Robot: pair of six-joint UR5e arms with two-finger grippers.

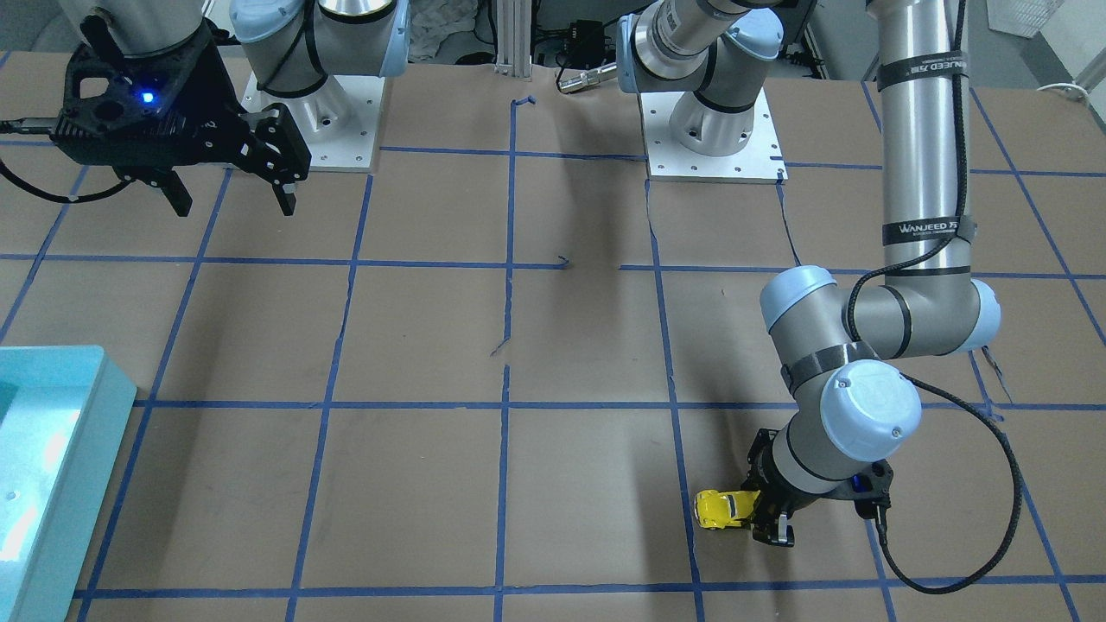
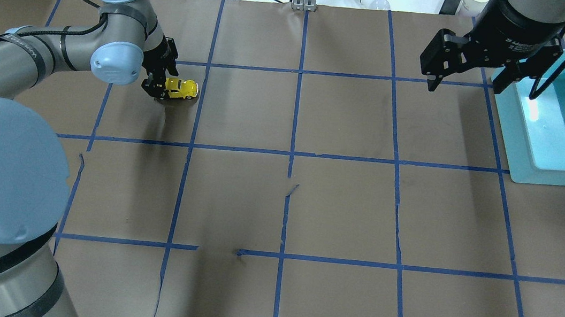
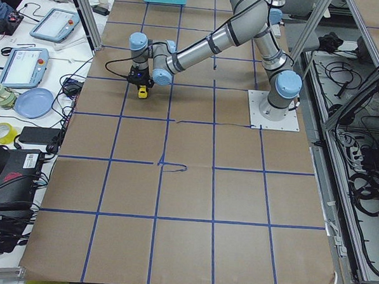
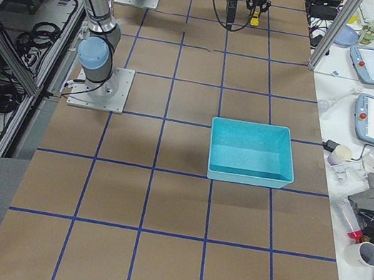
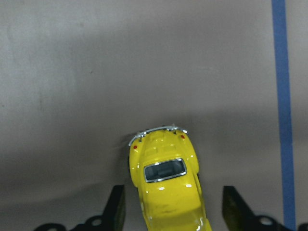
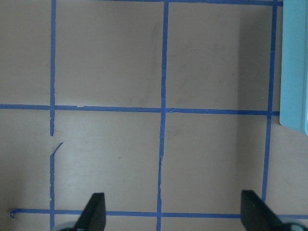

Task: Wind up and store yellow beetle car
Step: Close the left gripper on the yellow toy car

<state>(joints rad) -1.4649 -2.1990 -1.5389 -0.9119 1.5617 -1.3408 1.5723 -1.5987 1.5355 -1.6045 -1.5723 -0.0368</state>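
The yellow beetle car [image 5: 166, 185] stands on its wheels on the brown paper table, on the robot's far left [image 2: 182, 88] [image 1: 724, 510]. My left gripper [image 5: 174, 211] is down at the table and open. Its fingers [image 5: 115, 209] stand on either side of the car's front half, with a gap on each side. The car's rear end, with its silver bumper, sticks out past the fingertips. My right gripper [image 2: 465, 85] [image 1: 233, 206] hangs open and empty above the table, next to the teal bin [image 2: 557, 160].
The teal bin [image 1: 52, 484] [image 4: 249, 155] stands at the robot's right side and looks empty; its edge shows in the right wrist view [image 6: 294, 62]. Blue tape lines [image 2: 291, 154] grid the paper. Both arm bases [image 1: 713, 147] are bolted at the robot's edge.
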